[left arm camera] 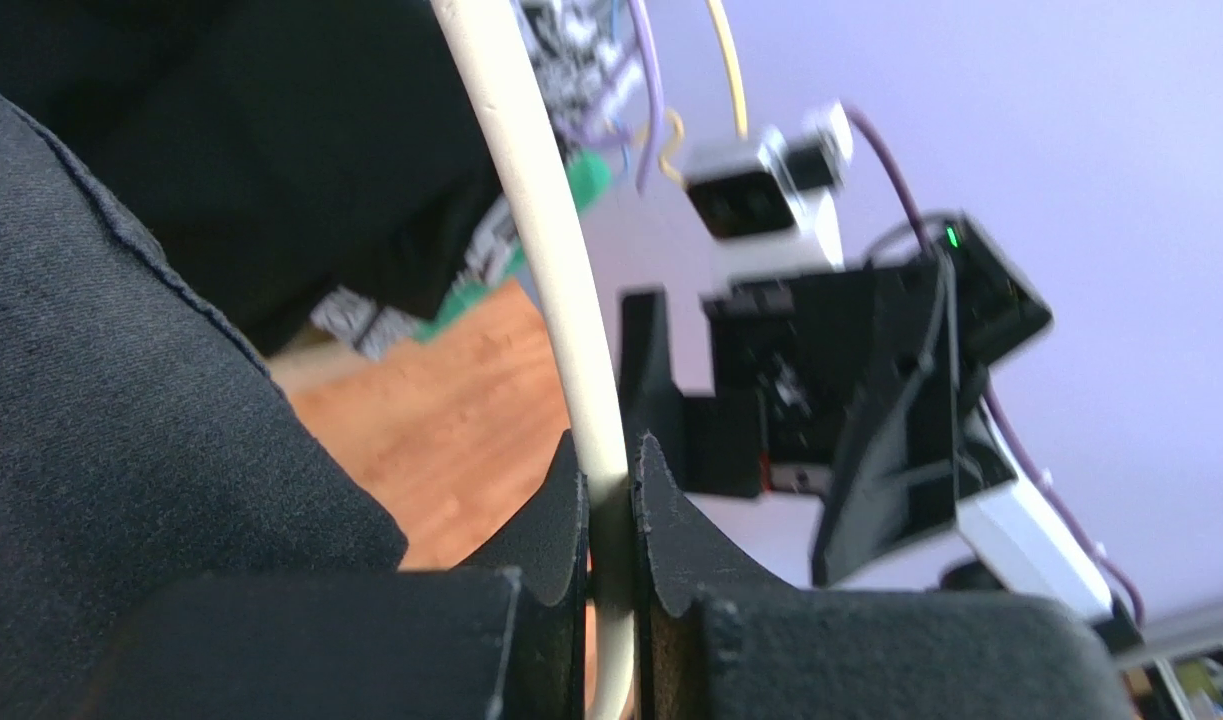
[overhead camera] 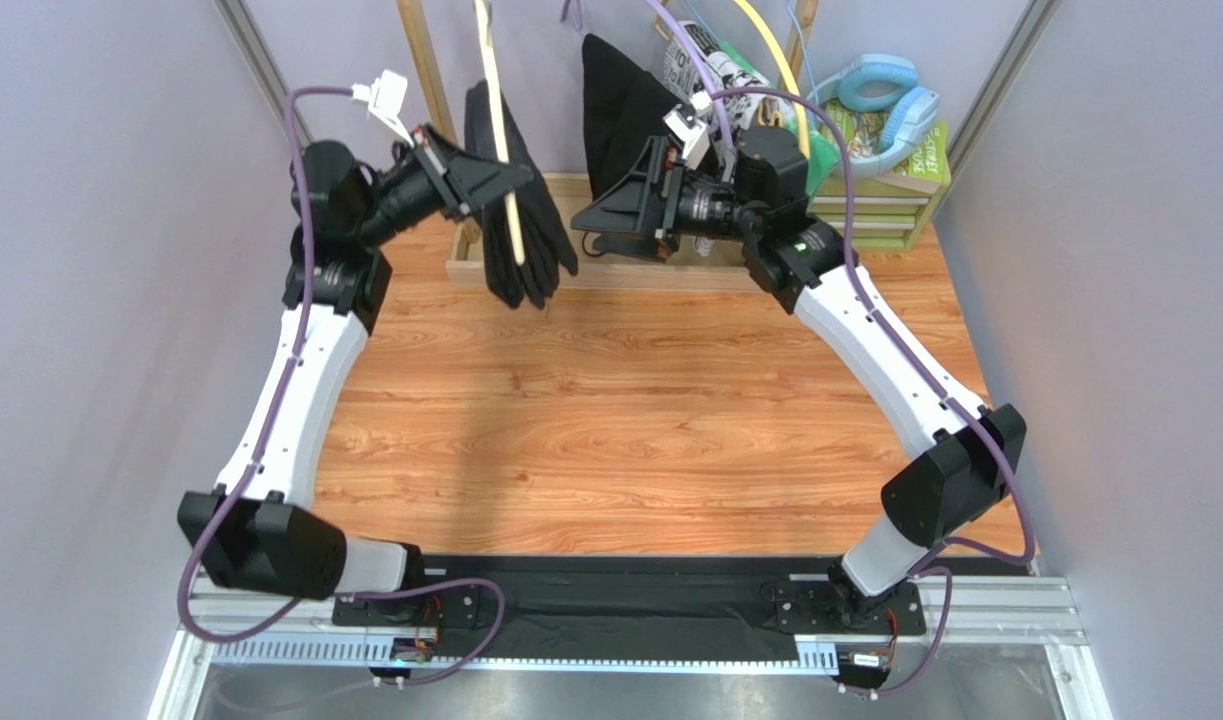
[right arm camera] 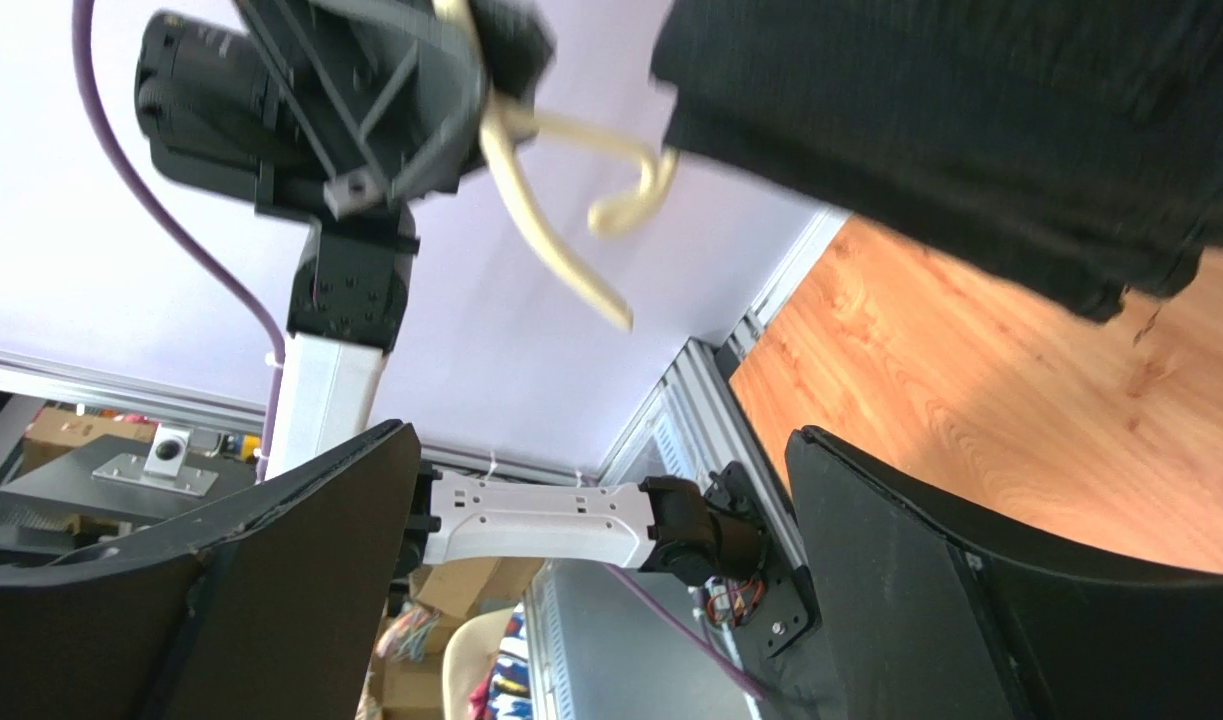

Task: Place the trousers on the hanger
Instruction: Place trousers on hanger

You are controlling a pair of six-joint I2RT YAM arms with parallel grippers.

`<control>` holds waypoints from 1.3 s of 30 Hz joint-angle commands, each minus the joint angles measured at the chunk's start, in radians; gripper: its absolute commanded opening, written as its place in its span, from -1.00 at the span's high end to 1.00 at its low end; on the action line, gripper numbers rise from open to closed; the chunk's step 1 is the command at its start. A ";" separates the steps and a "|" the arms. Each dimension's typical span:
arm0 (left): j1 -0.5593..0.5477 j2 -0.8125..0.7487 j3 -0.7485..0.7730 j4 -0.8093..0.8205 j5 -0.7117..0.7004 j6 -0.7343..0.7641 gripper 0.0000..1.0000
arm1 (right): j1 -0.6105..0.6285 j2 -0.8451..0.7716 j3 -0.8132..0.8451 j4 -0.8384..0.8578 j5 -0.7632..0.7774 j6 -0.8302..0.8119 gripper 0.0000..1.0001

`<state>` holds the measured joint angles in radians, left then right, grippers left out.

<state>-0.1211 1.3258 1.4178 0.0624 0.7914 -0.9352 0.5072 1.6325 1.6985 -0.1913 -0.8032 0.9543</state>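
Note:
My left gripper (overhead camera: 494,177) is raised at the back left and shut on the thin cream hanger (overhead camera: 508,203). The black trousers (overhead camera: 530,248) hang folded over that hanger, their legs dangling above the wood table. In the left wrist view the jaws (left arm camera: 610,468) pinch the hanger's cream rod (left arm camera: 550,225), with the dark trousers fabric (left arm camera: 121,450) on the left. My right gripper (overhead camera: 599,215) is open and empty, just right of the trousers. In the right wrist view its fingers (right arm camera: 599,435) stand wide apart, facing the hanger's hook (right arm camera: 565,240) and dark trousers fabric (right arm camera: 948,120).
Another black garment (overhead camera: 625,105) and a black-and-white patterned cloth (overhead camera: 715,63) hang at the back behind my right gripper. A yellow hanger (overhead camera: 775,68) hangs there too. A wooden rack base (overhead camera: 467,270) and a crate (overhead camera: 888,195) with pale blue items stand along the back edge.

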 commanded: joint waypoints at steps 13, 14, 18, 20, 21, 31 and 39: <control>0.060 0.418 0.679 0.050 -0.282 -0.122 1.00 | -0.059 -0.099 -0.049 -0.008 -0.002 -0.043 -1.00; 0.061 0.437 0.690 0.056 -0.290 -0.126 1.00 | -0.058 -0.100 -0.051 -0.007 -0.002 -0.043 -1.00; 0.066 0.469 0.711 0.068 -0.320 -0.148 1.00 | -0.062 -0.109 -0.069 0.000 -0.001 -0.042 -1.00; 0.067 0.474 0.702 0.056 -0.340 -0.181 1.00 | -0.062 -0.108 -0.077 -0.002 -0.001 -0.042 -1.00; 0.070 0.475 0.698 0.047 -0.362 -0.192 1.00 | -0.065 -0.106 -0.077 0.001 -0.001 -0.039 -1.00; 0.080 0.463 0.661 -0.038 -0.405 -0.407 1.00 | -0.065 -0.102 -0.094 0.018 -0.001 -0.022 -1.00; 0.077 0.421 0.655 0.004 -0.377 -0.418 1.00 | -0.065 -0.094 -0.102 0.038 -0.007 -0.012 -1.00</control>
<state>-0.0772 1.7988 2.0506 -0.0124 0.5171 -1.3041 0.4454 1.5642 1.5948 -0.2066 -0.8032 0.9306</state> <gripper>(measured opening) 0.064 0.998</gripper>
